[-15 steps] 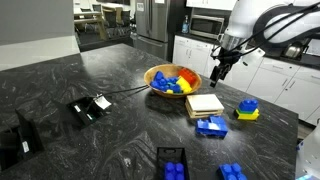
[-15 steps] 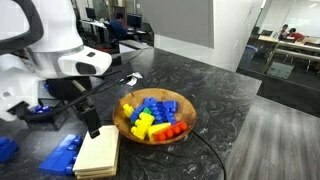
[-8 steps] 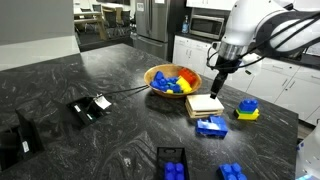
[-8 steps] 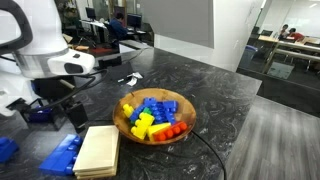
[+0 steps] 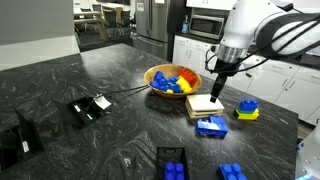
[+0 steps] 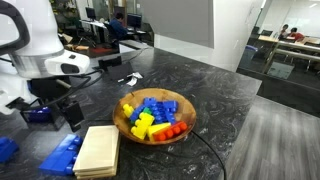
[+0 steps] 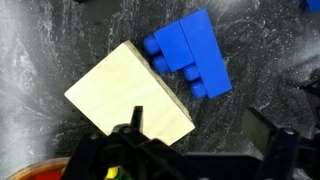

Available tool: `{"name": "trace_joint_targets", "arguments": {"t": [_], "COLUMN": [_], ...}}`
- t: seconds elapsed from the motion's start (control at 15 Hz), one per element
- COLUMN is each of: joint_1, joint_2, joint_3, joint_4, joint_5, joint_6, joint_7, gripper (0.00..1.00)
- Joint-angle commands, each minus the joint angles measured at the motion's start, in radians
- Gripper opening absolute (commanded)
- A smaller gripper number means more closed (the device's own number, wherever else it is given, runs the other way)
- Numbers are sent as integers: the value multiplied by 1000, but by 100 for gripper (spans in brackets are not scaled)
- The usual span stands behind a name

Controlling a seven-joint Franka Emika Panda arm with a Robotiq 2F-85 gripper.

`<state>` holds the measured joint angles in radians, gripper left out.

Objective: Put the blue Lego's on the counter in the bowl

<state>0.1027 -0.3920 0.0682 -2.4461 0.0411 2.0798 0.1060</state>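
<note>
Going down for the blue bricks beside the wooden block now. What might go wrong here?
1. The blue bricks lie against the tan block; one finger of the open gripper hangs over the block and may land on it.
2. The bowl is already heaped, so a dropped brick may roll out.

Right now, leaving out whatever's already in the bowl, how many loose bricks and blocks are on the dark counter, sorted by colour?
Blue bricks: 5 (two near the front edge, one stacked on the green one)
Green brick: 1
Yellow brick: 1
Tan block: 1
Total outside the bowl: 8
</note>
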Motion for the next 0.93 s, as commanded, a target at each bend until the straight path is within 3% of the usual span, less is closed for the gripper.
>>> {"name": "trace_joint_targets", "arguments": {"t": [0.0, 0.47, 0.87], "joint_1": [10, 129, 131], "joint_2": [21, 83, 83], "joint_3": [19, 71, 89], "joint_4": [3, -29, -38], "joint_5": [6, 80, 64], "joint_6": [-15, -36, -15], "joint_7": [-37, -188, -155], "gripper": [100, 100, 100]}}
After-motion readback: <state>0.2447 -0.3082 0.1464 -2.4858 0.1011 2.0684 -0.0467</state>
